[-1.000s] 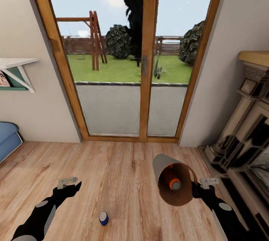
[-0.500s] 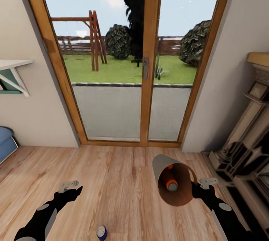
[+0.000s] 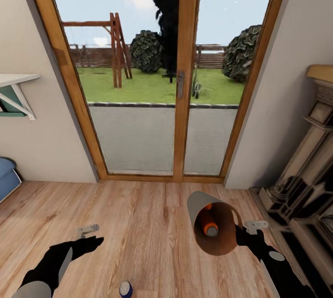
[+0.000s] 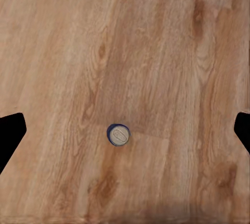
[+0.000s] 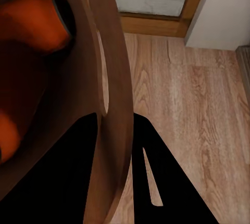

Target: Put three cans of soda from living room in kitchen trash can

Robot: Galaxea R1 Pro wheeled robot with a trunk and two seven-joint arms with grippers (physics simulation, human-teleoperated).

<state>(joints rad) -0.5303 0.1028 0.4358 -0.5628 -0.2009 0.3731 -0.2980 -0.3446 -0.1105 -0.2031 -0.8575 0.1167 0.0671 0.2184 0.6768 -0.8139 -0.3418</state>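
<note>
The right tool (image 3: pixel 239 234) pinches the rim of the bin (image 3: pixel 203 215), one finger inside the wall and one outside, as the right wrist view shows with the brown wall (image 5: pixel 112 104) running between the two dark fingers (image 5: pixel 156 182). The bin is held off the floor, tipped on its side with its mouth toward the camera, and orange cans (image 3: pixel 209 224) lie inside it; from the head view at least two orange bodies can be made out, one with its silvery top facing out. In the right wrist view the orange cans (image 5: pixel 36 21) show close up against the coppery inner wall. The blue can (image 3: pixel 125 289) stands upright on the wood floor (image 3: pixel 148 224) at the lower edge of the head view, between the two arms and nearer the left one. The left tool (image 3: pixel 90 238) hangs above the floor with its fingers spread wide apart and nothing between them; in the left wrist view its two dark fingertips (image 4: pixel 10 135) sit at opposite edges and the blue can (image 4: pixel 119 134) is seen from above, top up, between them but well below. Ahead are wood-framed glass doors (image 3: pixel 180 81), a fireplace (image 3: pixel 305 187) to the right, and a sofa corner (image 3: pixel 7 180) and a wall shelf (image 3: pixel 16 92) to the left.
</note>
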